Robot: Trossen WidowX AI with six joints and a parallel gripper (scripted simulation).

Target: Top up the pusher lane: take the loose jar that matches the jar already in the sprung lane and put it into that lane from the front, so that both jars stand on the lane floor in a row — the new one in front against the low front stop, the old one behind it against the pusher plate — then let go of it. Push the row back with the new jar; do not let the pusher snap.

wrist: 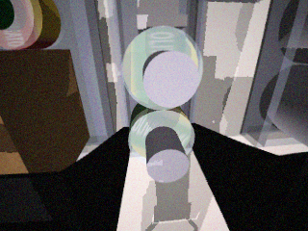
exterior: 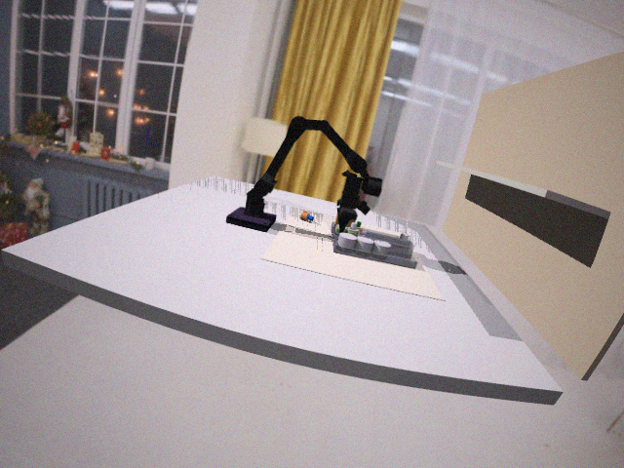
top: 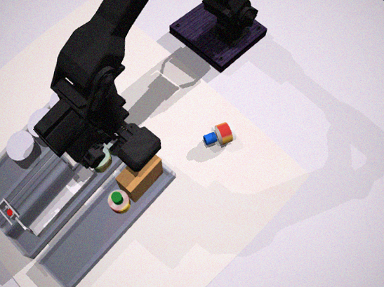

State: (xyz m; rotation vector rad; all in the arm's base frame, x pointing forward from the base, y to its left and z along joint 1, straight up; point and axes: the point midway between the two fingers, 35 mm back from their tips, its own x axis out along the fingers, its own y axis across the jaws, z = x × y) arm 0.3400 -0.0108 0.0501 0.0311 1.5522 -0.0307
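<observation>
Pale-green jar w/ lilac lid [wrist: 160,144] pinched in our gripper [wrist: 161,146], over front end of sprung lane [top: 38,187]. Matching jar [wrist: 164,74] just ahead in lane, the two nearly touching in wrist view. Brown box [top: 139,178] + green-lid jar [top: 118,200] in neighbour tray [top: 99,232]. Blue-lid red jar [top: 219,134] lies on mat [top: 253,179], well apart.

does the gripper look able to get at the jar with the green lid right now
Probably not yet: the gripper is shut on the pale green jar, and the brown box stands between it and the green-lidded jar.
</observation>
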